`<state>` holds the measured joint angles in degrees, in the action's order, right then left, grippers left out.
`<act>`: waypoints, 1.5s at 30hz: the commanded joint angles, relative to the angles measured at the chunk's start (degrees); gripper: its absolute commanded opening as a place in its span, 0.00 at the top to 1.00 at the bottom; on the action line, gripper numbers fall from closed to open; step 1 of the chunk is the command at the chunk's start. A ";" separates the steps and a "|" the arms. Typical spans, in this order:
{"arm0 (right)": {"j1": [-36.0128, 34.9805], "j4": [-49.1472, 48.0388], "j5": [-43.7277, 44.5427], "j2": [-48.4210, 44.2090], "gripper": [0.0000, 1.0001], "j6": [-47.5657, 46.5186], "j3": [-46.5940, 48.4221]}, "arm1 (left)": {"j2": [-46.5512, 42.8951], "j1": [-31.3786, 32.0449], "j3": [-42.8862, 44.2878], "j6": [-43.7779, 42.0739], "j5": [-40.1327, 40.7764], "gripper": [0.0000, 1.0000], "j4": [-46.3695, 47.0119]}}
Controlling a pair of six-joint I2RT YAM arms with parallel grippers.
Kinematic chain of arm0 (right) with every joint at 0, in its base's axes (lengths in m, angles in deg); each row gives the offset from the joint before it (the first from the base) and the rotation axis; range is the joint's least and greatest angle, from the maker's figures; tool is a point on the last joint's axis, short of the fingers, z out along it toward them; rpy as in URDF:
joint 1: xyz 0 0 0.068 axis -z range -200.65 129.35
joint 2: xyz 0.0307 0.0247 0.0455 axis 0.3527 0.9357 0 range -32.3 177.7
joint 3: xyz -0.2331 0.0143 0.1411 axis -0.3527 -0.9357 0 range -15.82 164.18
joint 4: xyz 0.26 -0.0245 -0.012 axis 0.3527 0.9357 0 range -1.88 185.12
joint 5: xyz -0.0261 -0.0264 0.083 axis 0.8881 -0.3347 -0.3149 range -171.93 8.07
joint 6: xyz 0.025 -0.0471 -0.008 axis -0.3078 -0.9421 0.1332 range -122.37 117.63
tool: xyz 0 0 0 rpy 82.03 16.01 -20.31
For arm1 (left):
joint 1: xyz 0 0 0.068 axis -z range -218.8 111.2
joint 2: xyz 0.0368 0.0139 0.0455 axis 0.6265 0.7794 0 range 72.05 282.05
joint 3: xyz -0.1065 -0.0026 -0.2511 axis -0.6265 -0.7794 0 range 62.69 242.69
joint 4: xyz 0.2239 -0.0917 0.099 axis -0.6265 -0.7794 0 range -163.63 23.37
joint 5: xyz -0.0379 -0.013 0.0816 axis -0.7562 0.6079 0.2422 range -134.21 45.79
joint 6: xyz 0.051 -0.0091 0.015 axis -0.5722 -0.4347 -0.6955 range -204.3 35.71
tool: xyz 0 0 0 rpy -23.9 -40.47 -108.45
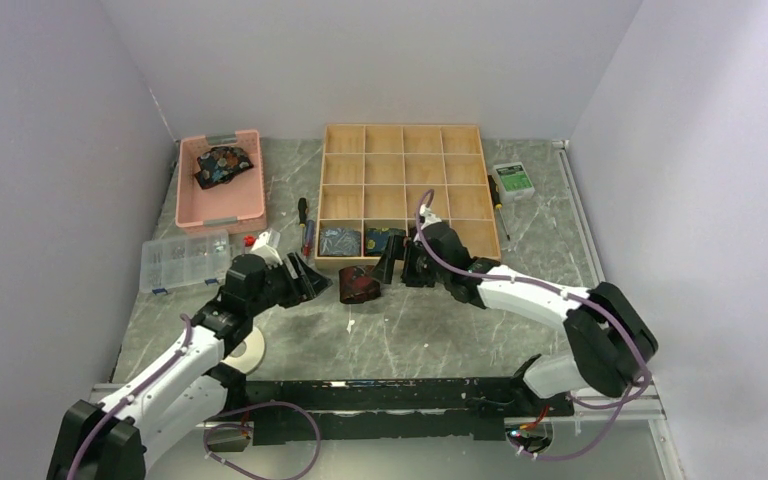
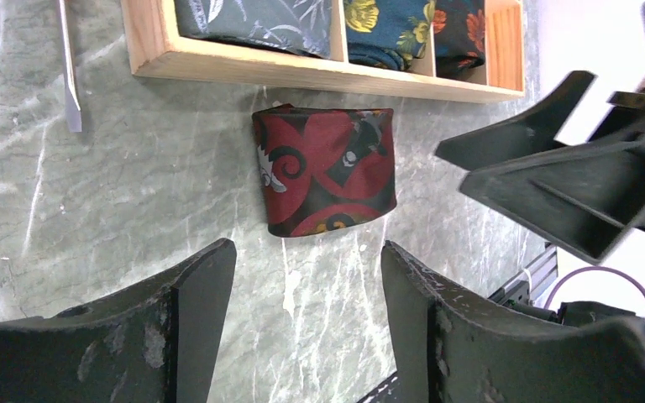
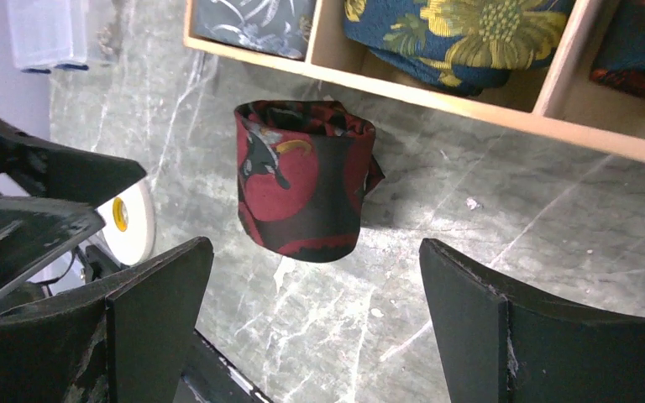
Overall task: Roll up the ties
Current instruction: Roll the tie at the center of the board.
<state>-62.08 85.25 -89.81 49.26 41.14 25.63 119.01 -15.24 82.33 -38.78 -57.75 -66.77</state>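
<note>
Tabletop (image 1: 410,335) of grey veined stone, boxed in by white walls (image 1: 380,60): a rolled red-and-black tie (image 1: 359,286) sits loose just in front of the wooden tray (image 1: 403,127), at its near edge, between the left gripper (image 2: 304,245) and right gripper (image 3: 312,248). Both sets of jaws stand apart, touching nothing. Both arms reach forward and inward, low over the surface.

Grey marbled table (image 1: 430,330), surface inspected. At centre: one rolled tie (image 1: 359,286), just beside the wooden divided tray (image 1: 322,190) at 12 o'clock. Pink bin (image 1: 222,205) at 11. Clear organiser box (image 1: 185,262) at 9. White tape roll (image 1: 245,350) at 8. Green-labelled box (image 1: 512,181) at 2.
</note>
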 commanded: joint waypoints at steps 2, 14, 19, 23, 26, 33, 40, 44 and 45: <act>1.06 -1.25 0.45 -3.33 0.02 -3.81 -1.80 | 3.61 0.01 0.39 0.63 0.82 0.30 2.76; 3.62 -12.93 -5.23 -13.60 0.01 -6.53 -11.63 | -3.96 0.00 -7.04 7.52 5.86 0.27 12.69; 3.57 -18.38 -10.96 -5.64 0.01 -2.77 -10.25 | 1.93 -0.08 -6.12 5.60 0.81 0.23 14.18; 2.64 -20.74 -11.65 0.50 0.00 -0.68 -7.26 | 12.47 -1.17 -4.10 6.93 -4.82 0.21 20.51; 1.63 -20.40 -10.01 3.54 0.00 -0.69 -5.27 | 20.35 -1.96 -4.32 9.31 -8.85 0.08 28.77; 1.34 -25.17 -8.24 7.32 0.01 -0.81 -5.41 | 31.68 -2.11 -4.19 10.84 -11.91 0.12 40.12; 1.08 -23.88 -9.78 13.07 0.07 -0.45 -1.90 | 37.22 -2.11 -3.77 11.52 -13.89 0.22 45.03; 0.40 -22.56 -8.43 14.38 0.08 -0.36 -0.54 | 37.47 -2.11 -3.99 11.38 -13.42 0.25 43.99; 0.31 -22.19 -8.18 14.57 0.08 -0.31 -0.28 | 37.07 -2.11 -3.99 11.17 -13.24 0.25 43.25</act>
<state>-61.12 63.92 -98.92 63.36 40.70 22.29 156.32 -17.23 77.52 -27.52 -70.05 -24.78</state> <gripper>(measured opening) 0.924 0.759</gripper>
